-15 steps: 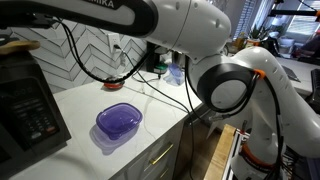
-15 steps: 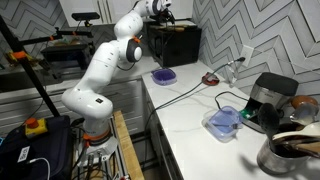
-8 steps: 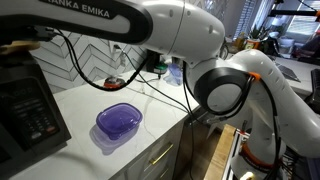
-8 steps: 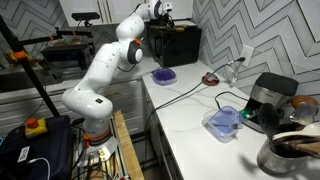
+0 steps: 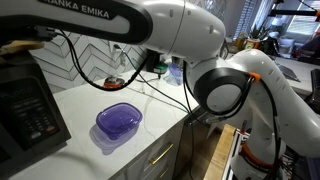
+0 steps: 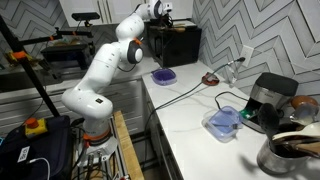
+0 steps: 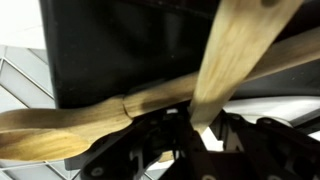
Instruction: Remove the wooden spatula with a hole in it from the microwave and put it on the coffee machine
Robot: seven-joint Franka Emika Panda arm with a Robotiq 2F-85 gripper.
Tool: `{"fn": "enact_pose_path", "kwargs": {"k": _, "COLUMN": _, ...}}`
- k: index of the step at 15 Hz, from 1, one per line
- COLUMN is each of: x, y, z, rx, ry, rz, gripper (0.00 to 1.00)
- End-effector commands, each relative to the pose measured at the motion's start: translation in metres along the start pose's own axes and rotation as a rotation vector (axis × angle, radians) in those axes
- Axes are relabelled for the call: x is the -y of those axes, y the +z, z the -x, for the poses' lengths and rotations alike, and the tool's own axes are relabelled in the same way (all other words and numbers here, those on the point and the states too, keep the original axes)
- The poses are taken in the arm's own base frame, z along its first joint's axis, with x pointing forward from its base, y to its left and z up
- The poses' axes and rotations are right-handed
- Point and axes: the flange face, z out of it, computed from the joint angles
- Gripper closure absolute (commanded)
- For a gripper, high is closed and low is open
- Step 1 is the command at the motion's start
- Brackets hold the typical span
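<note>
Wood crossed the wrist view: one spatula [image 7: 70,120] lay left to right with the dark microwave [image 7: 110,40] behind it, and a second wooden piece [image 7: 225,50] ran down to the gripper [image 7: 198,135]. A hole showed in the second piece, but I could not tell which piece the task meant. The gripper was clamped on the wood. I think the job was to grab and lift. A good way would be to hold tight, go straight up, and not drag the other piece along. Only the wrist view showed the wood up close. An exterior view showed the coffee machine [image 6: 268,98], near and right, well apart from the far microwave. An exterior view showed the purple bowl [image 5: 118,121] on the counter [image 5: 80,105], so the carry should go high.
</note>
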Motion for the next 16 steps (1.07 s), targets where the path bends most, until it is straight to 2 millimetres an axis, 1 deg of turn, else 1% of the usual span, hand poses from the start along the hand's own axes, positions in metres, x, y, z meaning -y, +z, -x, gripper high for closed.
{"fn": "enact_pose_path", "kwargs": {"k": 1, "x": 0.004, "y": -0.001, "z": 0.003, "rx": -0.003, "ry": -0.008, "rz": 0.03, "gripper": 0.94}}
{"fn": "enact_pose_path", "kwargs": {"k": 4, "x": 0.011, "y": -0.023, "z": -0.004, "rx": -0.062, "ry": -0.023, "rz": 0.059, "gripper": 0.94}}
{"fn": "enact_pose_path", "kwargs": {"k": 8, "x": 0.023, "y": -0.069, "z": -0.015, "rx": -0.192, "ry": 0.012, "rz": 0.152, "gripper": 0.94}}
{"fn": "enact_pose_path", "kwargs": {"k": 10, "x": 0.021, "y": -0.091, "z": -0.02, "rx": -0.251, "ry": 0.091, "rz": 0.238, "gripper": 0.94}}
{"fn": "enact_pose_path", "kwargs": {"k": 13, "x": 0.014, "y": -0.117, "z": -0.022, "rx": -0.288, "ry": 0.202, "rz": 0.357, "gripper": 0.94}}
{"fn": "enact_pose_path", "kwargs": {"k": 16, "x": 0.008, "y": -0.134, "z": -0.016, "rx": -0.295, "ry": 0.314, "rz": 0.484, "gripper": 0.94}}
